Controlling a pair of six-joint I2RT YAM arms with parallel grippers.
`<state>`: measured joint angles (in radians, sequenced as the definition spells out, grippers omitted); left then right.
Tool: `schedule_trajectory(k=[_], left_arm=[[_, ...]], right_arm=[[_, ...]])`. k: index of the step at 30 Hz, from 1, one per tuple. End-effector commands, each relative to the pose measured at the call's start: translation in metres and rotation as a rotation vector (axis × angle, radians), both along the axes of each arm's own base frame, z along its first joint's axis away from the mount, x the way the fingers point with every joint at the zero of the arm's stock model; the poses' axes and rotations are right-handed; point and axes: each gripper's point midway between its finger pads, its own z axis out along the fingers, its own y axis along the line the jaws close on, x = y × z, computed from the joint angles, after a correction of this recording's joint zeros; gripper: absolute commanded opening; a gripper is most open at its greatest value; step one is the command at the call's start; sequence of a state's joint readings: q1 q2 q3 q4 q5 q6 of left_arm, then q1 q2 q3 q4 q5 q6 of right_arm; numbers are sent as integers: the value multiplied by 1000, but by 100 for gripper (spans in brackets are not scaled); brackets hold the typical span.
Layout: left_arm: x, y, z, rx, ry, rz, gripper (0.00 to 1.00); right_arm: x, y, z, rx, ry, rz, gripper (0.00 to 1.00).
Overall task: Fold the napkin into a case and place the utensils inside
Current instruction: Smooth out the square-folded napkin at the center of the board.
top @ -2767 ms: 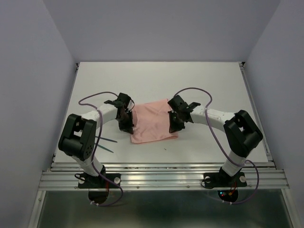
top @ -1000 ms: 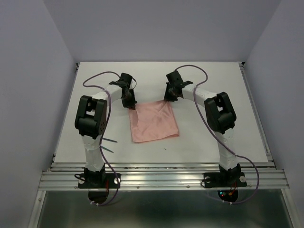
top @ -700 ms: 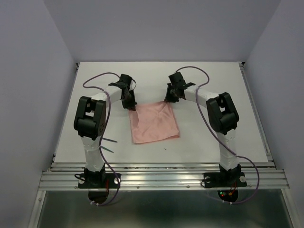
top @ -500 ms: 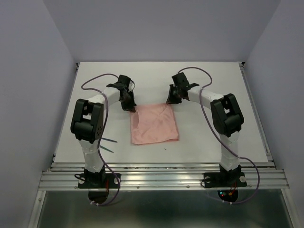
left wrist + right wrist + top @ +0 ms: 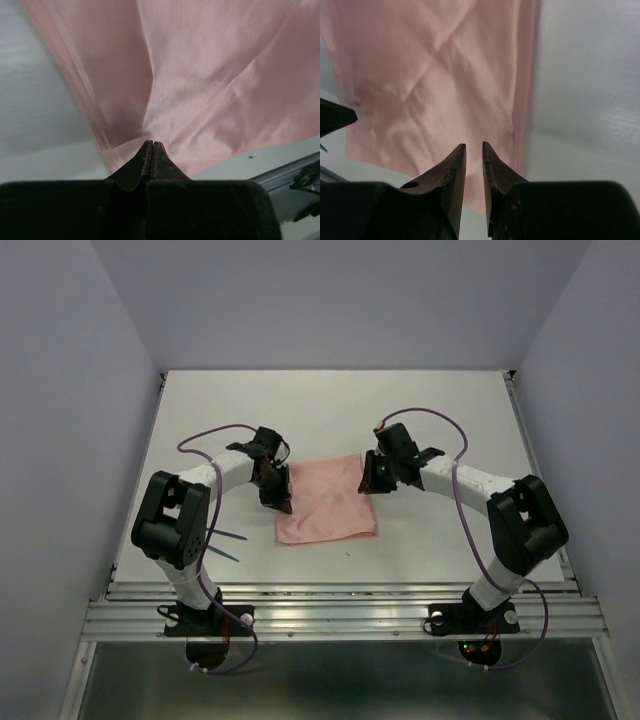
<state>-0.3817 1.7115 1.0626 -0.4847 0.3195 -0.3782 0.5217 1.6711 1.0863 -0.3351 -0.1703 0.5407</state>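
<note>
napkin [image 5: 325, 502]: laid flat mid-scene on the bench [image 5: 430, 420], between both arms; no pouch is formed yet.
left hand [image 5: 152, 144]: closed and empty just above the napkin's left edge; creases show near the tips.
right hand [image 5: 474, 146]: slightly parted over the right edge; nothing is held.
utensils [image 5: 228, 538]: parked near-left, for later.

**One high view, two close**

The top camera looks down from behind the arm bases over the whole counter [image 5: 420, 410]. The wrist cameras sight close along the left pincer [image 5: 151, 144] and right pincer [image 5: 474, 145] at frame bottom. All three share the napkin [image 5: 325, 498].
</note>
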Motion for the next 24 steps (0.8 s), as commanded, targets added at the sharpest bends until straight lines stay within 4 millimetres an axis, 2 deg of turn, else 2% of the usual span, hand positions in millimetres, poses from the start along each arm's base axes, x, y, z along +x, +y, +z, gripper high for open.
schedule_trajectory(k=[1, 3, 5, 8, 16, 19, 21, 24], left_arm=[[-39, -12, 6, -49, 73, -23, 0], [-51, -11, 0, -38, 102, -18, 0], [-63, -11, -7, -28, 133, -10, 0], [-70, -9, -14, -20, 164, 23, 0], [-72, -8, -17, -10, 168, 20, 0], [-68, -5, -18, 17, 161, 7, 0], [-54, -8, -9, 20, 123, 1, 0], [-29, -11, 13, 29, 47, -11, 0]], right_arm=[[-46, 15, -1, 12, 14, 169, 25], [-54, 15, -3, 13, 22, 194, 26], [-63, 11, -14, 2, 56, 201, 25], [-74, 7, -30, -10, 105, 214, 25], [-99, -13, -71, -96, 227, 220, 25], [-102, -23, -84, -150, 272, 163, 24], [-100, -33, -98, -214, 312, 77, 22], [-102, -36, -106, -221, 347, 7, 21]])
